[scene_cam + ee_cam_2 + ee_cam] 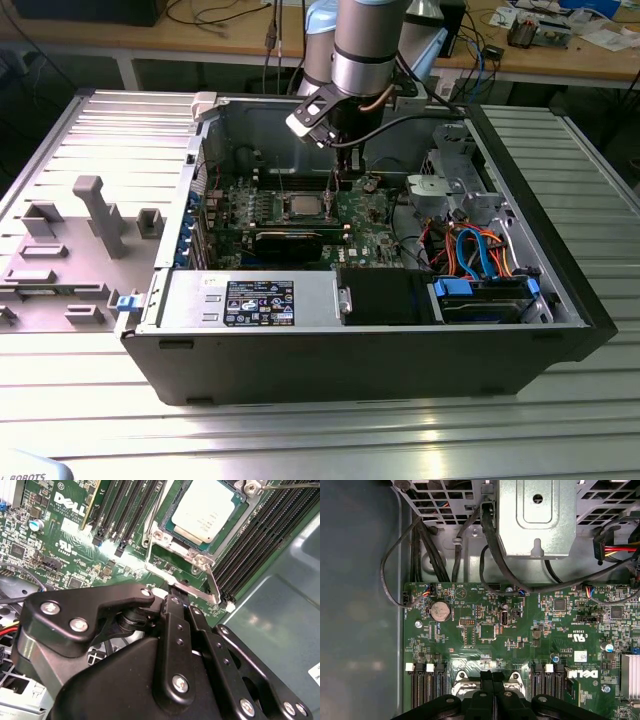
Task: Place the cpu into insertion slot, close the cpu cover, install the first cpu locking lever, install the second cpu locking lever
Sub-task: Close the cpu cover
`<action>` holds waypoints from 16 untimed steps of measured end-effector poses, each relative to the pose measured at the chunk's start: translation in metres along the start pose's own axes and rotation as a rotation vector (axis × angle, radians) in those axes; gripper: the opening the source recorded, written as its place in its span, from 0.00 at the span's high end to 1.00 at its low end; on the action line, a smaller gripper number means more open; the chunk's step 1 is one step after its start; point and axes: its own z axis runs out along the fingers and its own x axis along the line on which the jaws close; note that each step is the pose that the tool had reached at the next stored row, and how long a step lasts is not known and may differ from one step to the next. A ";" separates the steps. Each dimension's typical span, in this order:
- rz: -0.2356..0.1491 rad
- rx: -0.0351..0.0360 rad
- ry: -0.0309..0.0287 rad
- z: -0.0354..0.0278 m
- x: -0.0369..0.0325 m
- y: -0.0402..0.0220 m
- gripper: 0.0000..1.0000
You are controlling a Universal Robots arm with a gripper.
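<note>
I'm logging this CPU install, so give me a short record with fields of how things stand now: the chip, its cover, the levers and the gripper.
cpu: lies flat, silver top up, in the open socket
cpu cover: open, standing up at the socket's side, the cpu's edges uncovered
locking lever: thin wire beside the cover; cannot tell if latched
gripper: shut, tips by the cover's tab; contact cannot be told
motherboard: green, inside the open computer case

One cpu (206,511), one cpu cover (196,558), one coin cell (440,611)
</note>
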 end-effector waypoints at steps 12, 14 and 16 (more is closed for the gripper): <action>0.000 0.0000 -0.0001 0.0000 0.0000 -0.0020 0.89; 0.000 0.0000 0.0000 0.0002 0.0000 -0.0041 0.89; 0.000 0.0000 0.0000 0.0003 0.0000 -0.0055 0.89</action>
